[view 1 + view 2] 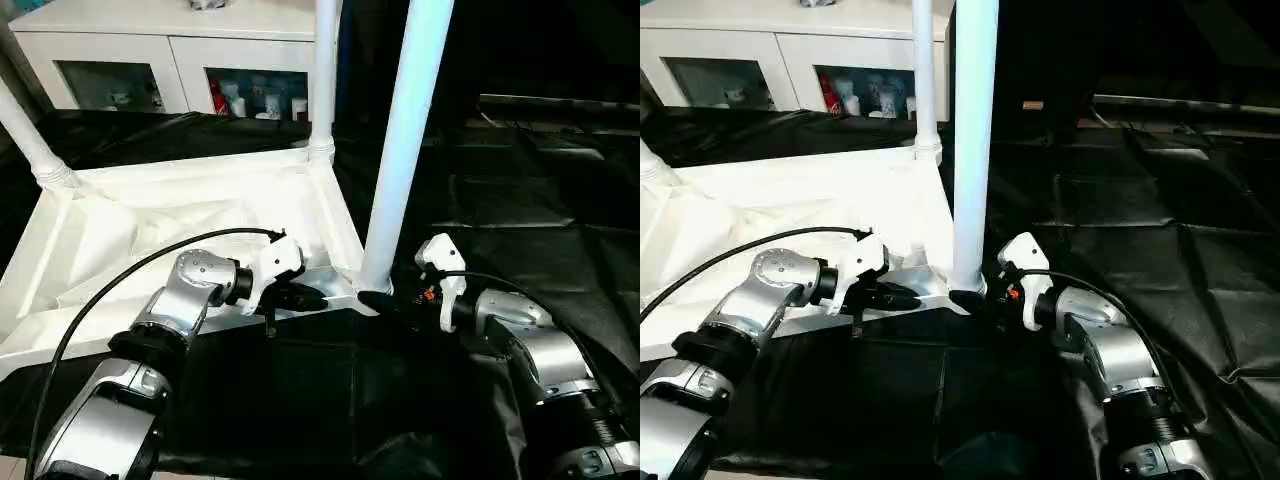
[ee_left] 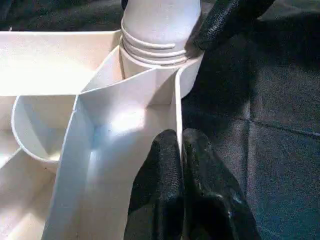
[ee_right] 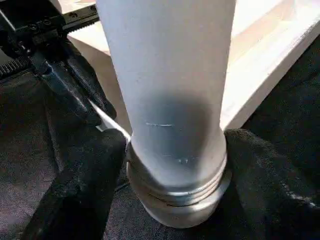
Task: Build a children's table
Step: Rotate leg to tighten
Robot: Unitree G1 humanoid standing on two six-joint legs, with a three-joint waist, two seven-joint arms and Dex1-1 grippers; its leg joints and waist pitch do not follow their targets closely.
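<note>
left eye view: the table top (image 1: 150, 225) lies upside down on the black-covered work table (image 1: 520, 210), rim up, with the white cabinet (image 1: 170, 50) behind it. at far left one leg (image 1: 25, 135) stands tilted in its corner socket. a second leg (image 1: 325, 75) stands upright in the far corner socket. a third, thicker-looking leg (image 1: 405, 140) rises from the near corner socket, leaning slightly.

left gripper (image 1: 300, 297) reaches in from the left along the near rim of the top, just beside that near corner. left wrist view: its two black fingers (image 2: 170, 190) are pressed together with the thin edge of the rim (image 2: 177, 115) pinched between them; the ribbed base of the near leg (image 2: 160, 35) sits in the socket just ahead.

right gripper (image 1: 385, 300) comes in from the right at the foot of the near leg. right wrist view: its fingers (image 3: 80, 190) stand apart, one on either side of the ribbed leg base (image 3: 175, 185), close against it; cannot tell whether they press on it. the left gripper's black fingers (image 3: 75, 85) show just beside the leg there.
</note>
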